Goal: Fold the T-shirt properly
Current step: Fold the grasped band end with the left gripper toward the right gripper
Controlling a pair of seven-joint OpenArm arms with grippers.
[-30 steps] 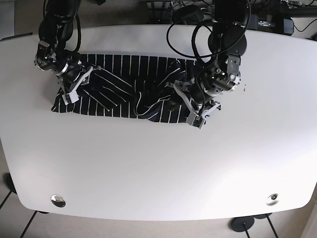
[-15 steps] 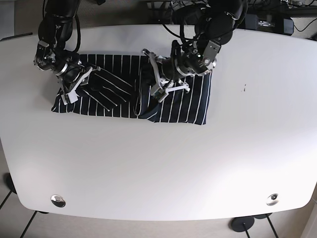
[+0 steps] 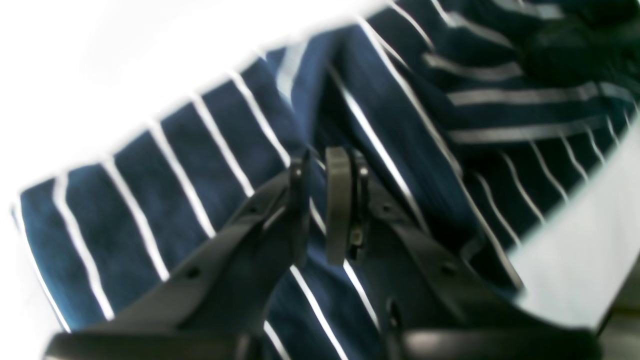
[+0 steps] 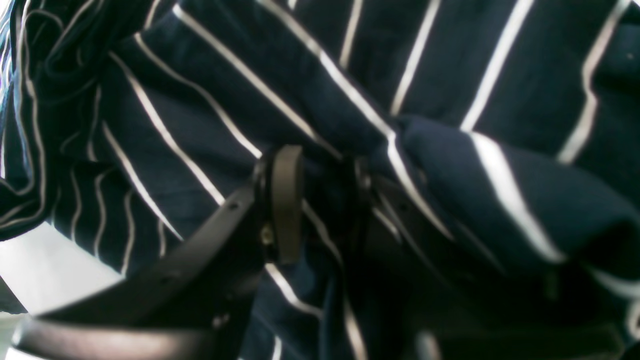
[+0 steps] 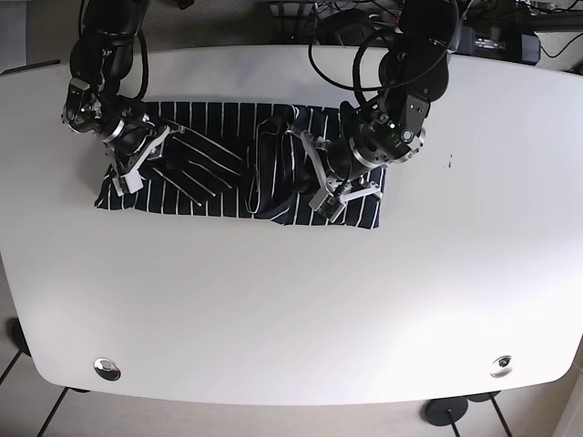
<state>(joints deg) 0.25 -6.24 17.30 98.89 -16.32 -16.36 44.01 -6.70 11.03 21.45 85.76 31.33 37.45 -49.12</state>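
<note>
The navy T-shirt with white stripes [image 5: 209,168] lies as a long, partly folded band across the far half of the white table [image 5: 291,309]. My left gripper [image 5: 326,193] is above the shirt's right part near its front edge. In the left wrist view the left gripper [image 3: 320,200] has its jaws almost together over the striped cloth [image 3: 200,165], with no fold seen between them. My right gripper [image 5: 137,164] is at the shirt's left end. In the right wrist view the right gripper [image 4: 322,200] is closed on bunched cloth [image 4: 450,75], and a fold drapes over one finger.
Two round metal fittings sit near the table's front corners [image 5: 107,368] [image 5: 501,366]. Cables and equipment lie beyond the far edge [image 5: 510,27]. A small dark speck [image 5: 449,162] marks the table right of the shirt.
My left gripper went from the shirt's front right corner to its middle, then back right and forward. The shirt's right part now lies flatter. The right arm has barely moved.
</note>
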